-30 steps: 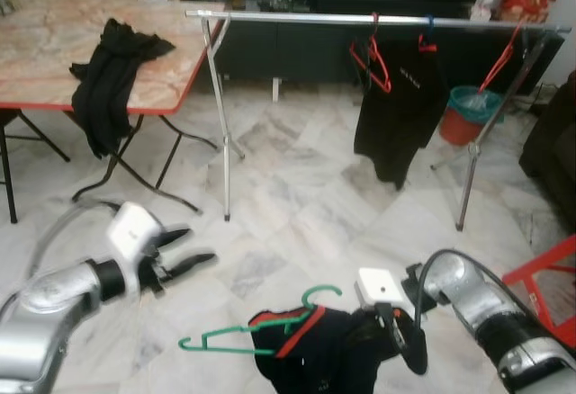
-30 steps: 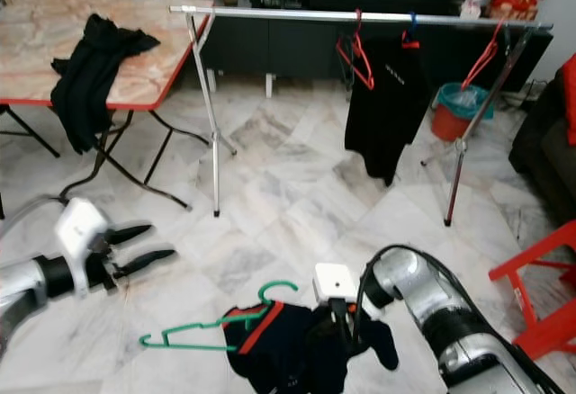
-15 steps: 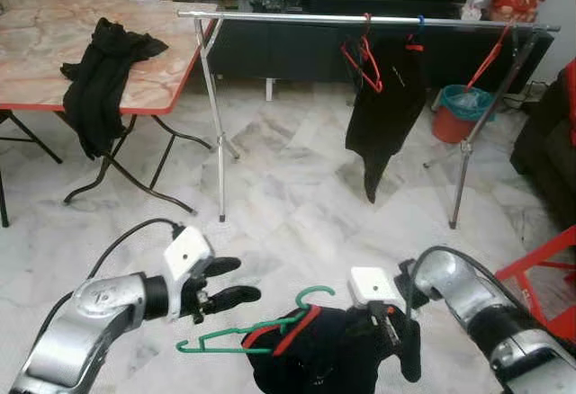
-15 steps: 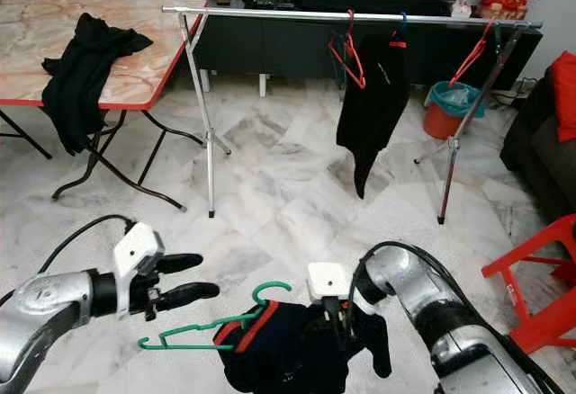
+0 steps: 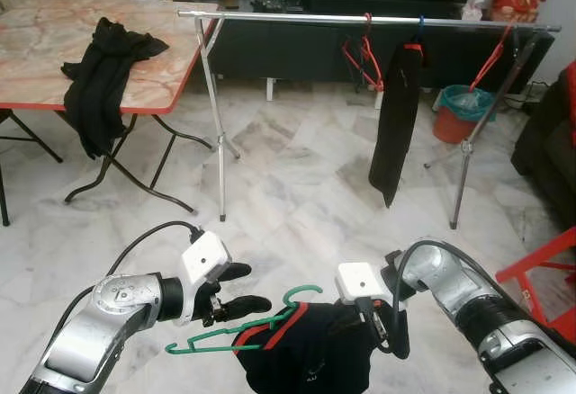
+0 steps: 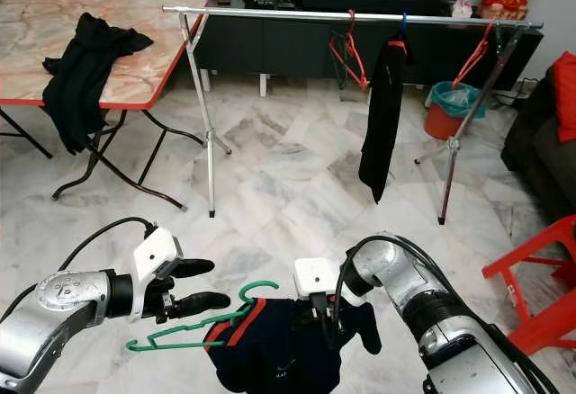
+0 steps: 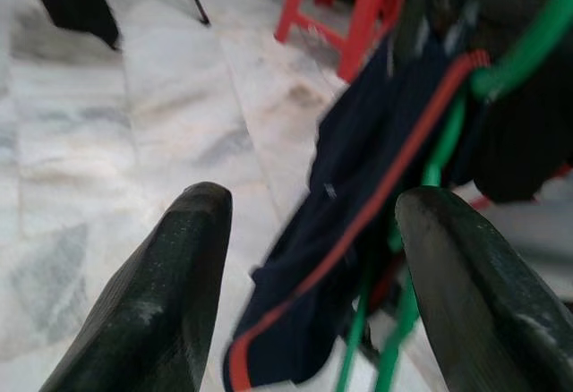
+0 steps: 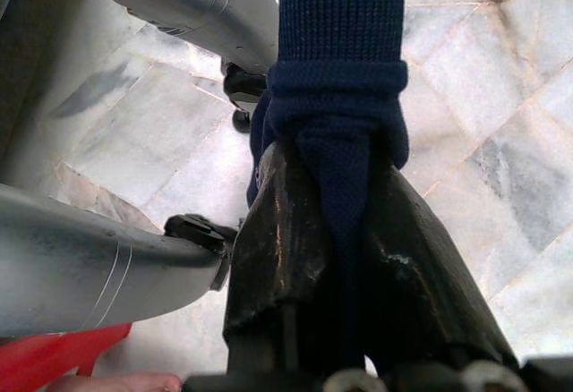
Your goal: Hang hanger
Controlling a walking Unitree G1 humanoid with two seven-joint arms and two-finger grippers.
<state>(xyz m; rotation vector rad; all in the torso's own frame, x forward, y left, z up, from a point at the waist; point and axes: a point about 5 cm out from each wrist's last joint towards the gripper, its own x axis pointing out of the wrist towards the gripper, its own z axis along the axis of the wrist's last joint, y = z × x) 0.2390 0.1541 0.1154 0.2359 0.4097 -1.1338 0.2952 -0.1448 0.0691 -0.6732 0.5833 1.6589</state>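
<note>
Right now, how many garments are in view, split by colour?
Navy with red trim: 1, the navy garment on the green hanger, pinched in the right gripper; the left gripper is open beside the hanger.
Black: 2, the hanging garment on the rail and the draped garment on the table.
Total: 3

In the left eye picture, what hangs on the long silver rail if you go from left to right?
Empty red hanger → black garment on a hanger → another red hanger near the rail's right end.
</note>
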